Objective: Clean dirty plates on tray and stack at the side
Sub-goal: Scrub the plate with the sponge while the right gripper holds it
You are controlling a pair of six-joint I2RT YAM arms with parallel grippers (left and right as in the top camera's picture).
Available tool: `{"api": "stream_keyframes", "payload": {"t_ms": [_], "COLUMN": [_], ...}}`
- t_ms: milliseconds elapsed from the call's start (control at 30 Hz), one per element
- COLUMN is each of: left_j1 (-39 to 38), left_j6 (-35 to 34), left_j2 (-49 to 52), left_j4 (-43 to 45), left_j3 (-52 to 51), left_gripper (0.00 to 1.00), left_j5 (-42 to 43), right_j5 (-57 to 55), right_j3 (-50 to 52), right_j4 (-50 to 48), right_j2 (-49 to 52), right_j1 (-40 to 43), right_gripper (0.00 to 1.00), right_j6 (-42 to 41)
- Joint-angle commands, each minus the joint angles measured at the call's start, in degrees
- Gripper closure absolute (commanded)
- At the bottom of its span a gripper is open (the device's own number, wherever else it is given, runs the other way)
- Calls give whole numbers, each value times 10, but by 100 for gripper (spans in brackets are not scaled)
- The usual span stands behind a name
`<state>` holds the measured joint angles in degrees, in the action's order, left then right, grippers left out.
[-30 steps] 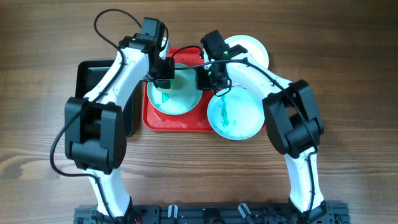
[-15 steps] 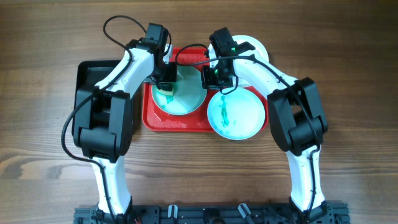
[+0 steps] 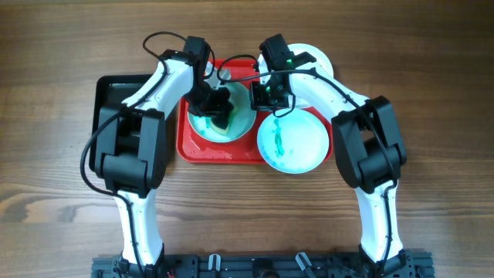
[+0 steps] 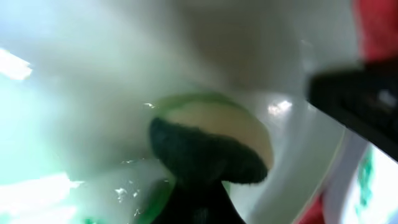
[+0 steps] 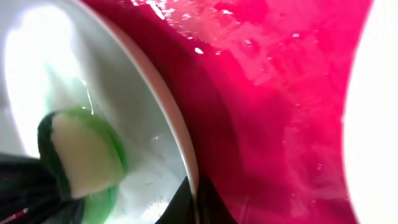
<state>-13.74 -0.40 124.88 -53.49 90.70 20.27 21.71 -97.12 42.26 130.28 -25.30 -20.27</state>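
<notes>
A pale turquoise plate (image 3: 239, 122) lies on the red tray (image 3: 220, 152). My left gripper (image 3: 218, 104) is shut on a green and yellow sponge (image 4: 211, 146) that presses on this plate's wet, green-smeared inside (image 4: 74, 186). My right gripper (image 3: 258, 96) is shut on the same plate's right rim (image 5: 186, 155), one finger on each side. The sponge also shows in the right wrist view (image 5: 81, 155). A second turquoise plate (image 3: 291, 143) with a green smear lies over the tray's right edge. A white plate (image 3: 318, 63) lies at the far right, partly hidden by the right arm.
A black tray (image 3: 108, 93) stands left of the red tray, under the left arm. The red tray's wet floor (image 5: 280, 93) shows beside the held rim. Bare wooden table (image 3: 62, 170) lies to the front and sides.
My left gripper has swept the sponge rightward across the plate, towards its middle. My right gripper moved slightly right at first, then stayed still on the rim.
</notes>
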Motion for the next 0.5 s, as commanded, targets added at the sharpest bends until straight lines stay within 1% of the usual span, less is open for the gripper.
{"api": "stream_keyframes", "payload": {"t_ms": [0, 67, 233, 333, 367, 400, 467], "left_j1": [7, 4, -11, -22, -25, -27, -27], "left_j6": [-172, -203, -211, -210, -210, -196, -135], "left_j2": [14, 14, 14, 14, 14, 14, 14], "left_j4": [2, 1, 22, 63, 77, 97, 117], "left_j3": [-8, -8, -8, -8, -8, -8, -8], "left_gripper": [96, 96, 96, 96, 96, 96, 96], "left_j5": [-322, -366, -362, -316, -289, -237, -118], "right_j5": [2, 2, 2, -2, -2, -2, -3], "right_j3": [1, 1, 1, 1, 1, 1, 1], "right_j4": [2, 2, 2, 3, 3, 4, 4], "right_j2": [16, 16, 16, 16, 16, 16, 16], "right_j1": [3, 3, 3, 3, 3, 3, 3], "right_gripper": [96, 96, 96, 96, 96, 96, 96], "right_j6": [6, 6, 6, 6, 6, 6, 6]}}
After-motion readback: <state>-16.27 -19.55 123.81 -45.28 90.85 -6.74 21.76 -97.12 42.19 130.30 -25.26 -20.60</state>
